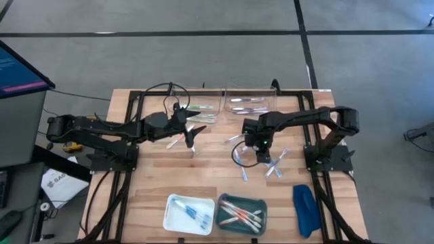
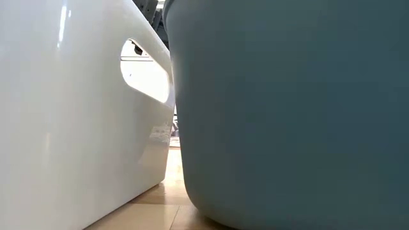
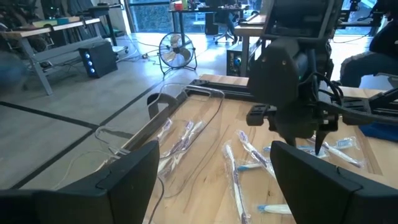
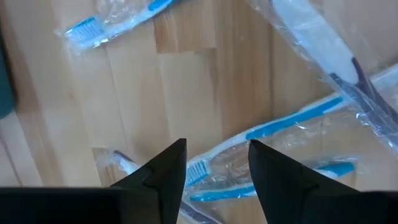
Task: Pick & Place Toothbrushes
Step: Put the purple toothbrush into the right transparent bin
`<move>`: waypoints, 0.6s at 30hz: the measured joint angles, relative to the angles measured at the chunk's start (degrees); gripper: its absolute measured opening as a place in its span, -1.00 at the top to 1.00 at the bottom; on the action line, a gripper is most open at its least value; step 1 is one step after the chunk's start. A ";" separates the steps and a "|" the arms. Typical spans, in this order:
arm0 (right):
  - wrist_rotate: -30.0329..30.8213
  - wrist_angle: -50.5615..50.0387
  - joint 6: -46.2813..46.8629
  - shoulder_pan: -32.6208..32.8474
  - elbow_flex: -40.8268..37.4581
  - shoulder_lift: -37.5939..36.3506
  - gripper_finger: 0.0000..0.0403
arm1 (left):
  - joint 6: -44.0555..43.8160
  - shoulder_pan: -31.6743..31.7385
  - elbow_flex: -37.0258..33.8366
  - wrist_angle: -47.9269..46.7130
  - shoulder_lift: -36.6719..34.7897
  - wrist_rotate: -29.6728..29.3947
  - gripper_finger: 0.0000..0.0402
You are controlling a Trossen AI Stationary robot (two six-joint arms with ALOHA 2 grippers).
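Fingers of the right gripper [image 4: 214,163] stand apart and empty, poised just above a clear-wrapped toothbrush with a blue handle and blue bristles [image 4: 261,134] lying on the pale wooden slatted table [image 4: 186,81]. In the high view this right gripper [image 1: 261,150] hangs near the table's centre, with loose wrapped toothbrushes [image 1: 274,165] scattered at its four o'clock. The left gripper [image 1: 188,135] waits at about ten o'clock from the centre, its fingers [image 3: 130,171] wide apart and holding nothing. More toothbrushes lie in the clear tray [image 1: 271,95] at twelve o'clock. The white bin [image 1: 171,215] and teal bin [image 1: 221,218], both already holding brushes, sit at six o'clock.

To grasp well, the right gripper should probably descend straight, straddling the handle across its narrow width, not the loose wrapper edge, and close only once both tips reach the wood. Neighbouring wrappers overlap, so pinching one alone matters.
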 joint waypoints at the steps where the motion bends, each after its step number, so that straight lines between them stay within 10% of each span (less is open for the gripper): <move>1: 0.19 -0.28 0.02 -0.02 0.06 0.19 0.19 | 0.00 0.00 0.00 0.00 0.00 0.00 -0.50; 18: 11.87 6.53 -9.17 -0.37 0.44 0.00 0.42 | -0.02 0.00 0.00 0.28 0.00 0.00 -0.50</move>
